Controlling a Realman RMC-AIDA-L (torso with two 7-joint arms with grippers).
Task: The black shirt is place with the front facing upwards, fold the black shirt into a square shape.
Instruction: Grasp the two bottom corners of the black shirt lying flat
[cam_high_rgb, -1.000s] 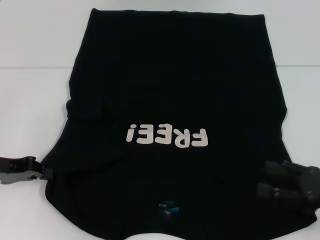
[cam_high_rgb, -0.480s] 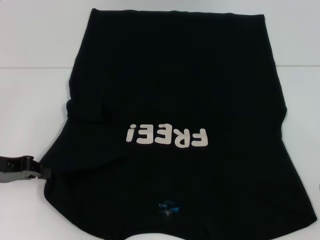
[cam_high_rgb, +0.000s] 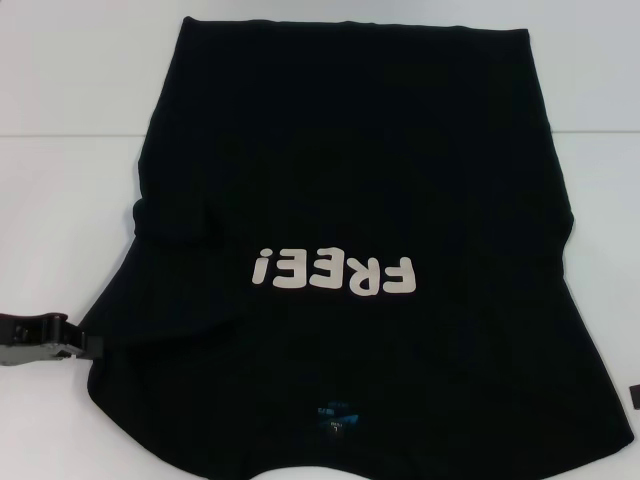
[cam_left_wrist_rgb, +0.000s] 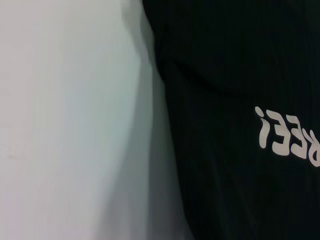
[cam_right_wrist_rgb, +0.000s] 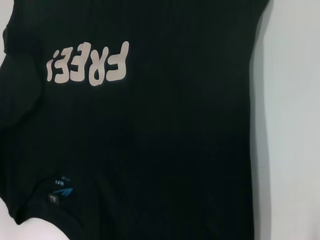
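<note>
Left gripper (cam_high_rgb: 85, 345) sits at the near sleeve edge of the black shirt (cam_high_rgb: 350, 180); whether it pinches cloth, I cannot tell. The shirt spreads flat beyond, print up, on the white table (cam_high_rgb: 60, 200). Soft, light, floppy: likely best pinched at hem corners

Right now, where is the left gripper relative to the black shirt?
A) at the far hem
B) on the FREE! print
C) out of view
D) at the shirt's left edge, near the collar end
D: in the head view the left gripper sits at the left edge of the black shirt, on the near side where the blue neck label lies.
</note>
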